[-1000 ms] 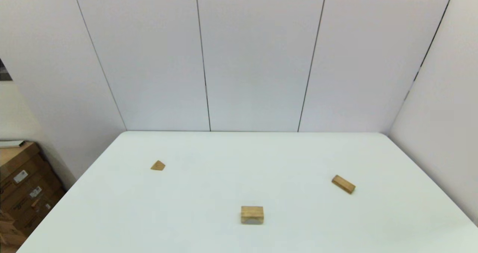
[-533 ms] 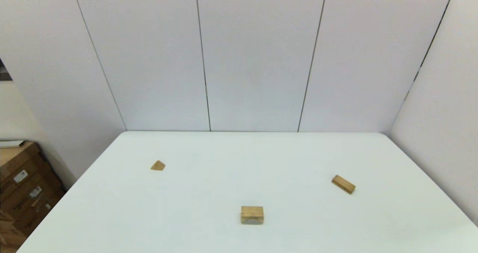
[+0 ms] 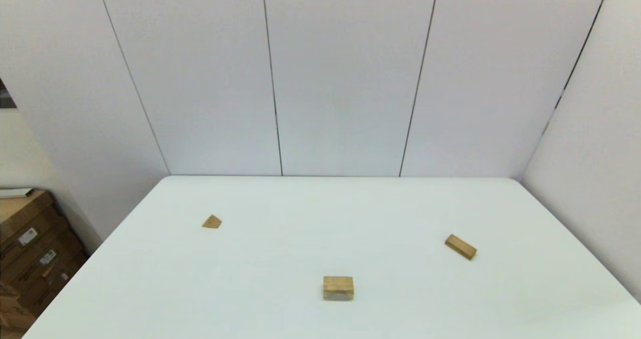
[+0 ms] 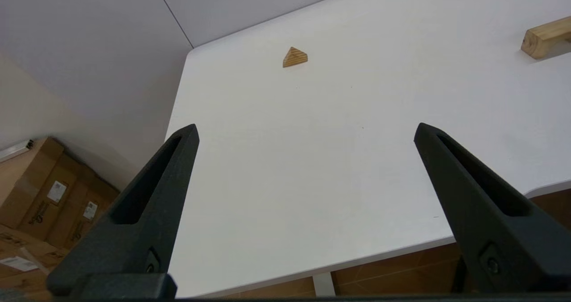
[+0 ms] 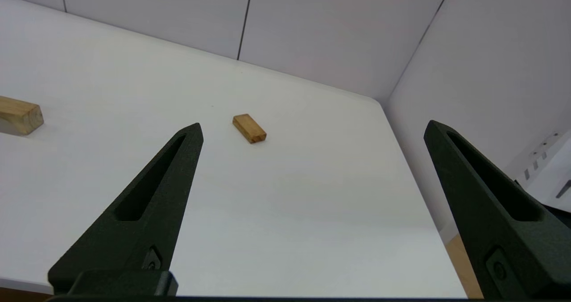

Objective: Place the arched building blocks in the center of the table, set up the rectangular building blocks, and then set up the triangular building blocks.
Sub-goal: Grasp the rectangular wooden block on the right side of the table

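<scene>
**Desk:** Where are the arms?

**Photographer:** Neither shows from the head camera. Each wrist camera looks out over the near edge of the large white rectangular table (image 3: 320,219). The left gripper (image 4: 305,130) hangs near the table's near-left corner, its two long black fingers (image 4: 151,195) spread wide with nothing between them. The right gripper (image 5: 312,128) hangs near the near-right side, its fingers (image 5: 147,199) equally wide apart and empty. Neither touches a block.

**Desk:** And the blocks?

**Photographer:** All three lie on the table, well apart. The chunky light-wood arched block (image 3: 338,287) sits near the front edge, about midway across, with the pale curve of its cut-out showing at the bottom of the face towards the robot. The flat light-wood rectangular bar (image 3: 460,247) lies on its broad face to the right, set at an angle to the table's edges. The small light-wood triangular wedge with striped grain (image 3: 212,222) lies to the left and farther back.

**Desk:** Any writing to quote?

**Photographer:** Brown cardboard boxes (image 3: 30,249) are stacked beside the table's left side, carrying white stickers and dark print, but the lettering is too small to read. The blocks, the table and the pale panelled wall (image 3: 345,78) behind carry no visible marks.
</scene>
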### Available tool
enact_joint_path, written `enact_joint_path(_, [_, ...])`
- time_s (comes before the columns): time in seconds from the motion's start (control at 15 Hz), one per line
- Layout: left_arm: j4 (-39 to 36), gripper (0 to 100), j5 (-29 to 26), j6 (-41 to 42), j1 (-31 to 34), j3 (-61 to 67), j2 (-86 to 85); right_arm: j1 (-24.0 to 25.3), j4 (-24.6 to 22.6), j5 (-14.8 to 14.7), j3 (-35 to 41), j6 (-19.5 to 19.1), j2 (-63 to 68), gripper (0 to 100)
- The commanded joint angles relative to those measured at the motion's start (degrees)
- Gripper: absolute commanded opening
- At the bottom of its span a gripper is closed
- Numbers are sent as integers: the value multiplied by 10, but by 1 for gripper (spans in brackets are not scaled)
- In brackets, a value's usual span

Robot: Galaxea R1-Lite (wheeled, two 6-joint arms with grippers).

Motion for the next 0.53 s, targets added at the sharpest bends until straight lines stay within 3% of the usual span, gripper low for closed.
enact_joint_path(0.07, [-31, 100, 0, -18, 0, 20, 0, 0, 0, 0, 1, -1, 0, 100])
enact_joint_path(0.4, [-143, 100, 12, -56, 0, 66, 0, 0, 0, 0, 1, -1, 0, 100])
enact_joint_path(0.53, [-137, 100, 14, -76, 0, 67, 0, 0, 0, 0, 1, -1, 0, 100])
